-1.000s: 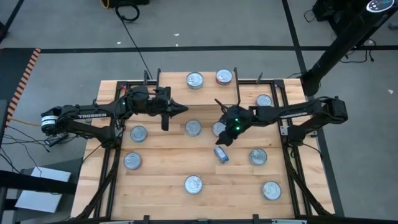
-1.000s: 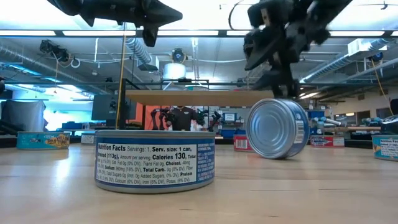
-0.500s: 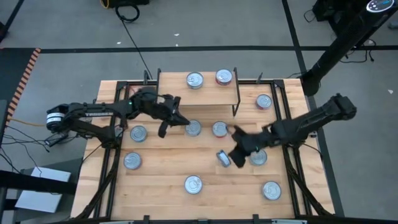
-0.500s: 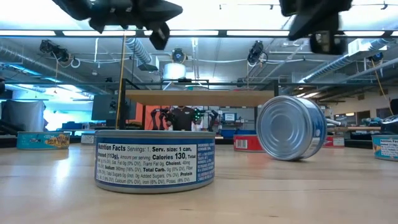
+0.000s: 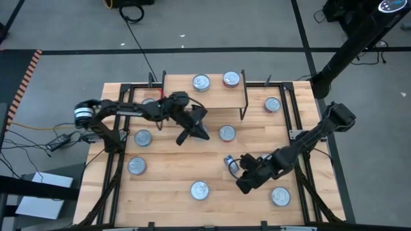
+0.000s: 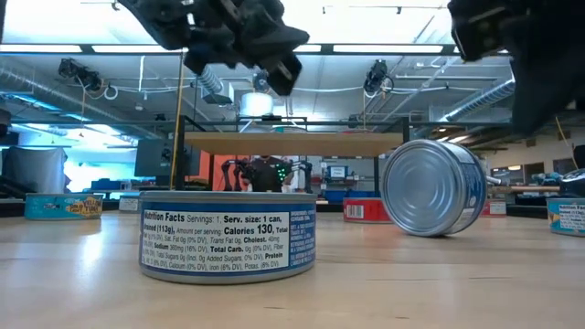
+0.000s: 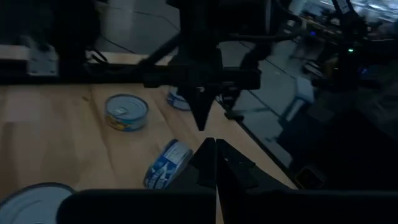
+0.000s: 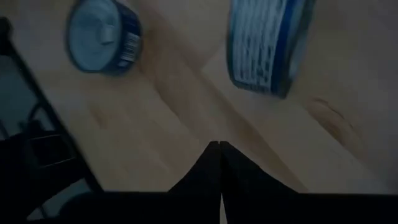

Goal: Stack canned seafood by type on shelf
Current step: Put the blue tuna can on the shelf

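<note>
The shelf (image 5: 180, 96) stands at the table's far middle with two cans on top, one silver-topped (image 5: 201, 82) and one red-sided (image 5: 231, 79). Several cans stand upright on the table. A blue can (image 5: 229, 163) lies on its side near the middle, also seen in the low view (image 6: 434, 187). My left gripper (image 5: 202, 133) hangs shut in front of the shelf, above the table's middle, and hides what is beneath it. My right gripper (image 5: 243, 186) is shut, just nearer than the tipped can, with nothing in it. Both wrist views show shut, empty fingers (image 7: 214, 165) (image 8: 219, 165).
Upright cans stand at the left (image 5: 142, 137) (image 5: 136, 166), middle (image 5: 226, 133), near edge (image 5: 200, 190) (image 5: 280, 196) and far right (image 5: 272, 104). My right arm crosses the table's right half. Black rails (image 5: 115, 160) run along both sides.
My right gripper has swung from the table's middle toward the near edge, leaving the tipped blue can, which has rolled a little on its side. My left gripper has come away from the shelf's left front toward the table's middle, sinking and tipping downward.
</note>
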{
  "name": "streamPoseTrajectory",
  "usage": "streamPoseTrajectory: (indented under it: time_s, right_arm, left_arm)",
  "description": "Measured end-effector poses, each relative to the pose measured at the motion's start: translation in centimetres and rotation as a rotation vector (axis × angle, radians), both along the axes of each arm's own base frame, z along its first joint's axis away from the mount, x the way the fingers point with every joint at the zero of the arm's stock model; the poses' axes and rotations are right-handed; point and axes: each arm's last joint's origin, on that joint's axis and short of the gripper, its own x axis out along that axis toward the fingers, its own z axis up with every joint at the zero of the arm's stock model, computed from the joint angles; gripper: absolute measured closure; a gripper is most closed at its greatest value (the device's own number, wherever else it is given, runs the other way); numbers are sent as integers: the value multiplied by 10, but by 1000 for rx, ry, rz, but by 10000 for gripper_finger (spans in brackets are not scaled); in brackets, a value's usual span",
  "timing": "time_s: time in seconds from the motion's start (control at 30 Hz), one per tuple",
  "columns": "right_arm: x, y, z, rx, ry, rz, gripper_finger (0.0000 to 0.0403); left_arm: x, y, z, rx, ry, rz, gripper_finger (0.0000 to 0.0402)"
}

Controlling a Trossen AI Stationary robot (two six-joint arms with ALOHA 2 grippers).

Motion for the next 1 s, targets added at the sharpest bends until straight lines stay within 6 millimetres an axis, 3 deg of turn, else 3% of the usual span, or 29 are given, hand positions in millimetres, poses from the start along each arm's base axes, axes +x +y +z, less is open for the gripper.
streamPoseTrajectory:
  time_s: [0.27,0.6,1.0]
  right_arm:
    - [2,-7,-14,-41,91,-83,396]
    - [3,-18,-11,-61,106,-102,396]
    - [-21,-13,36,28,-78,-52,397]
  left_arm:
    - [30,2,-22,8,35,-49,380]
    - [52,-11,-29,20,58,-71,273]
    - [57,-40,-36,232,82,65,161]
